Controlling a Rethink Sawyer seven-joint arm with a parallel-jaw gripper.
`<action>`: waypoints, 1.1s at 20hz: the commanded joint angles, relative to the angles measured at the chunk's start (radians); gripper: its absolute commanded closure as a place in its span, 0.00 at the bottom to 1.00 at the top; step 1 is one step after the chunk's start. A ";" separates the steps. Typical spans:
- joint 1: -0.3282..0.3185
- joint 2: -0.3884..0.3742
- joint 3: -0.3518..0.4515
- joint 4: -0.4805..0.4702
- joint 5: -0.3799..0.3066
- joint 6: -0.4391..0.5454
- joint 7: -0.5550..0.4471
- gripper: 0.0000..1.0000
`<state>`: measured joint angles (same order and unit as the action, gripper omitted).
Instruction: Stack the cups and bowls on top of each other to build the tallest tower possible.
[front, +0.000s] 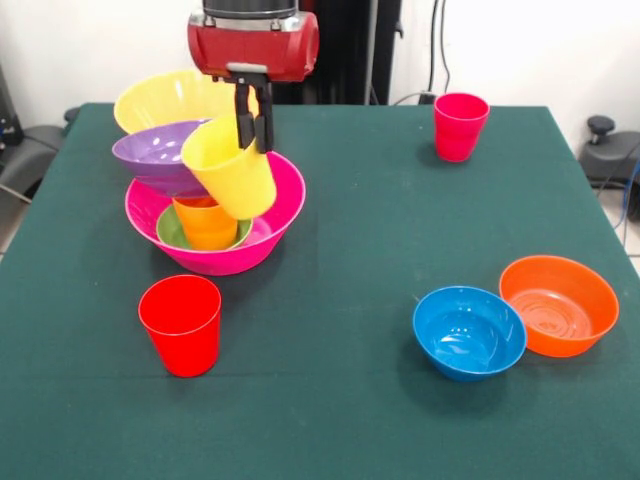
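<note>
The robot is in the middle of adding a cup to the tower. Its claw (253, 125) pinches the rim of the yellow cup (232, 168), one finger inside the mouth and one outside, and holds the cup above the pink bowl (275, 215), close to the orange cup (207, 222) that stands in the small green bowl (172, 230) inside it.

The yellow cup is tilted: its long axis leans, with the open mouth up and toward the picture's left and its narrow base down and to the right. The orange cup stands upright, mouth up.

The next move appears to call for raising the yellow cup above the purple bowl, which covers the orange cup. The purple bowl (155, 150) sits on top of the orange cup, close to the yellow cup's mouth, so a bump there is a risk.

The red cup (181, 325), crimson cup (460, 125), blue bowl (469, 332) and orange bowl (558, 305) wait apart on the tabletop (340, 250); the big yellow bowl (165, 100) lies behind the tower.
</note>
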<state>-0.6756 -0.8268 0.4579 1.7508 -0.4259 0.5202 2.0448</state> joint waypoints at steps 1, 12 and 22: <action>0.010 -0.023 -0.050 0.090 -0.019 0.013 0.033 1.00; -0.048 -0.279 -0.007 0.185 0.152 0.249 -0.079 1.00; -0.117 -0.358 0.001 0.357 0.182 0.128 -0.088 1.00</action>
<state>-0.7759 -1.1535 0.4466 1.9350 -0.2478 0.6580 2.0448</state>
